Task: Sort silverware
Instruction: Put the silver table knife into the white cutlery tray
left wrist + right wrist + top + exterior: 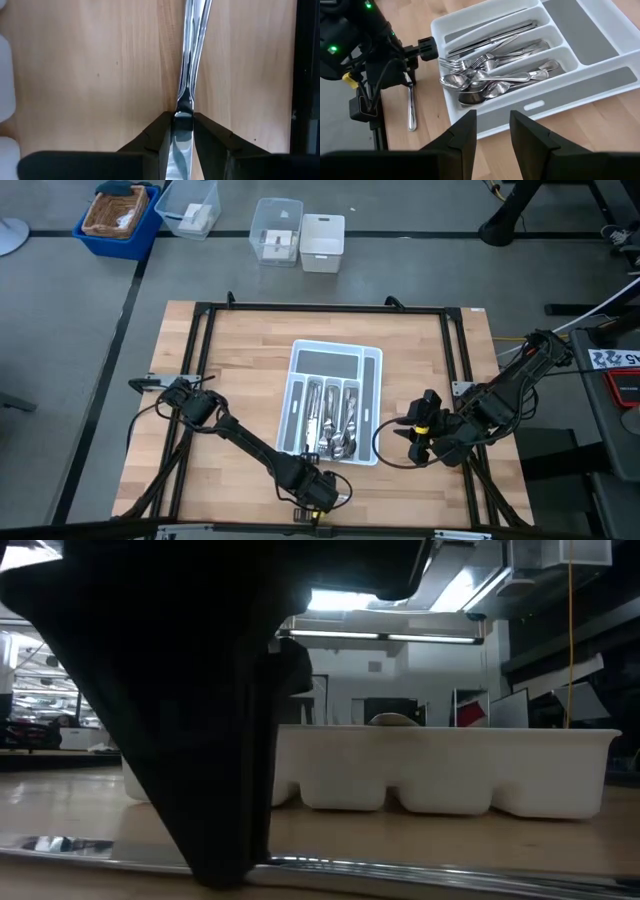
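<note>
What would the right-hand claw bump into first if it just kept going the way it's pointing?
Most likely the white plastic divided tray: the open right gripper points at its near wall, with the shiny metal forks and spoons just beyond. Depth is hard to judge.

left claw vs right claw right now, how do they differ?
The left claw is down at the table's near edge beside the white tray; the right claw waits off to the tray's right side. The left claw's fingers straddle a piece of silverware lying on the wood; the right claw has nothing between its fingers, which stand apart. Both are dark and two-fingered.
</note>
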Controlling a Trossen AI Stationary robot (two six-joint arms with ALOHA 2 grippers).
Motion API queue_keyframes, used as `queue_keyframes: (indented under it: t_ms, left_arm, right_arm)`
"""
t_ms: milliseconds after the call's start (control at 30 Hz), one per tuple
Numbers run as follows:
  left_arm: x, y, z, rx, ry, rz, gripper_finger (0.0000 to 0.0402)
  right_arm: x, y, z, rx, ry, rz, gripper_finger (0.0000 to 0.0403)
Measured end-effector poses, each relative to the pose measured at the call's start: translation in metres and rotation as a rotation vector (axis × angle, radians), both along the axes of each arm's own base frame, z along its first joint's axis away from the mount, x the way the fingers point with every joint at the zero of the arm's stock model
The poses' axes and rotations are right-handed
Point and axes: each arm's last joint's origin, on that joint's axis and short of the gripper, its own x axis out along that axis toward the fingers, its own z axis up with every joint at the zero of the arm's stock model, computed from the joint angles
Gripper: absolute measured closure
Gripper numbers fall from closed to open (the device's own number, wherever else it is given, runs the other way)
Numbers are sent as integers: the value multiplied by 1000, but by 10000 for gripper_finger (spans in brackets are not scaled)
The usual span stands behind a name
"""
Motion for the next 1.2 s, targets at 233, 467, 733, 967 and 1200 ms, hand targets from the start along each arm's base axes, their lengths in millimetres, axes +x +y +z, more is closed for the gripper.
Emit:
queue_keyframes:
  t_ms: [233,467,733,967,1200]
  left_arm:
    - [7,3,4,-33,-24,32,327]
    - [15,4,17,-44,-61,-7,293]
    - [17,2,18,-26,-105,-4,260]
    - [17,0,18,-12,-126,-6,279]
    - [18,-2,15,22,-146,-56,296]
  right_arm:
    - [0,0,0,-1,0,0,283]
    - [0,0,0,-1,0,0,283]
    - [0,0,0,-2,1,0,283]
    - [0,-1,0,-19,-14,-14,283]
    - [0,-1,0,-19,-14,-14,283]
